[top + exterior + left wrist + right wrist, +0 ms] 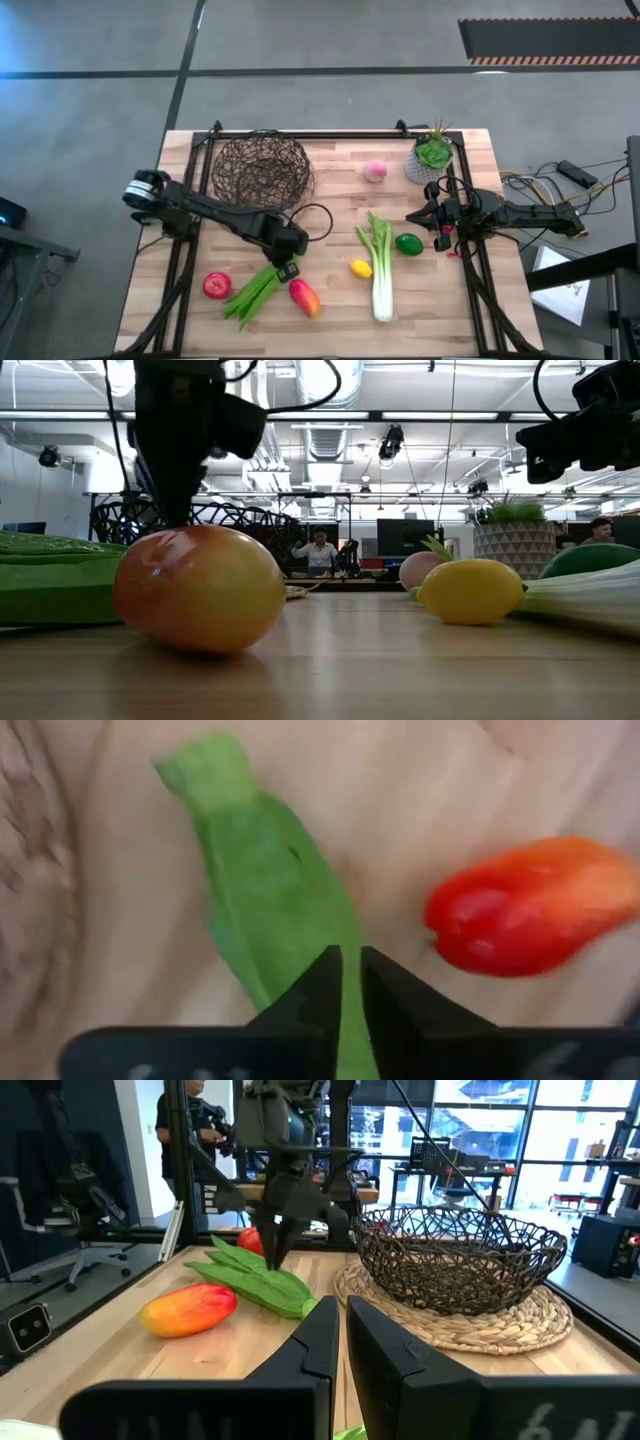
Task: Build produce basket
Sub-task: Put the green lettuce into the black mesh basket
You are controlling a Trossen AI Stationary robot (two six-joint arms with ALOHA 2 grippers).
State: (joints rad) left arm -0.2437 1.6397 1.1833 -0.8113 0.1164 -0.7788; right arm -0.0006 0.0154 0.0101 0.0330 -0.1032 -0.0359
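Observation:
The long green pod (255,290) lies on the table between the red tomato (216,285) and the red-orange mango (304,297). My left gripper (287,267) stands over the pod's end nearest the dark wire basket (262,168) and is nearly shut. My right gripper (418,216) is shut and empty above the table near the green lime (408,243). The yellow lemon (361,268), pale celery (380,272) and pink peach (375,171) lie loose on the table. My left gripper holds nothing between its two fingers, which are above the green pod, at the pod's end toward the basket (300,945). The fingers (275,1245) come from above, pointing down. The pod lies flat on the table, its other end (205,765) stretching away from the fingers.
A small potted green plant (433,155) stands at the far right, beside my right arm. The basket sits on a round woven mat (480,1325) at the far left. The mango (530,905) lies close beside the pod. A person (320,550) shows in the room beyond the table.

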